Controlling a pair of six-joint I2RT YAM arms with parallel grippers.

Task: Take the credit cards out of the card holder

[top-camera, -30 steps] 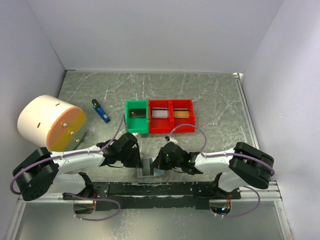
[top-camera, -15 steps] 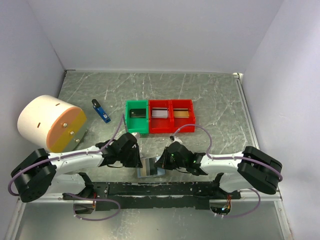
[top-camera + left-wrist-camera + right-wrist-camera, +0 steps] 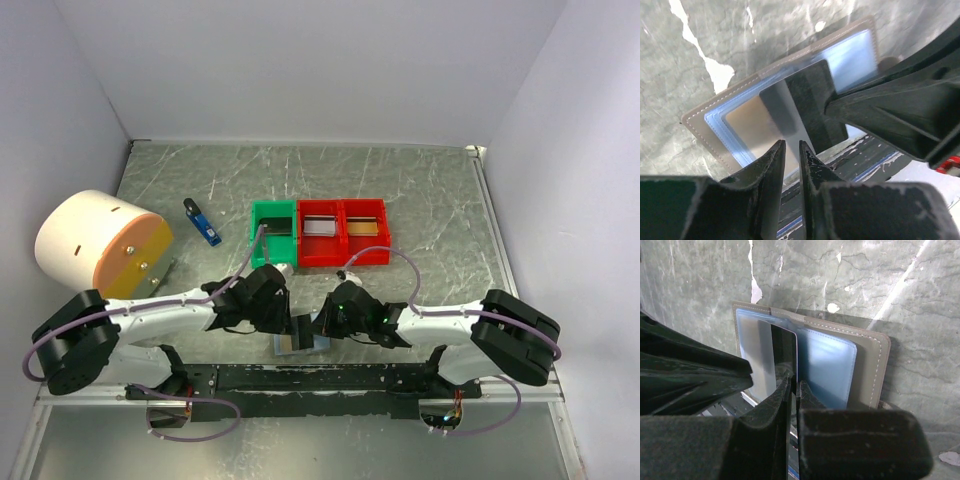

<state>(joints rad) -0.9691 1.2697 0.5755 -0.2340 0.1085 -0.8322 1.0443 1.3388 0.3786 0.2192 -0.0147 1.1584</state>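
A: What is the right gripper (image 3: 794,384) doing?
B: Its jaws are pressed almost together on the near edge of a dark card (image 3: 784,347), which lies over one inner panel of the open card holder (image 3: 867,365).
A: And the left gripper (image 3: 790,146)?
B: There is only a thin slit between its jaws, and the tips are right at the card's edge. I cannot tell whether it pinches the card or merely meets it.
A: Where is the card holder?
B: Spread open on the marbled table (image 3: 420,200), at 6 o'clock from above, between the two arms, with its pale blue-grey panels facing up.
A: What lies farther out?
B: At 12 o'clock from it, a green tray (image 3: 273,204) and two red trays (image 3: 310,258) stand in a row. At 11 is a small blue-and-black gadget (image 3: 202,225). Toward 10 is a large white drum (image 3: 95,245) with an orange face.
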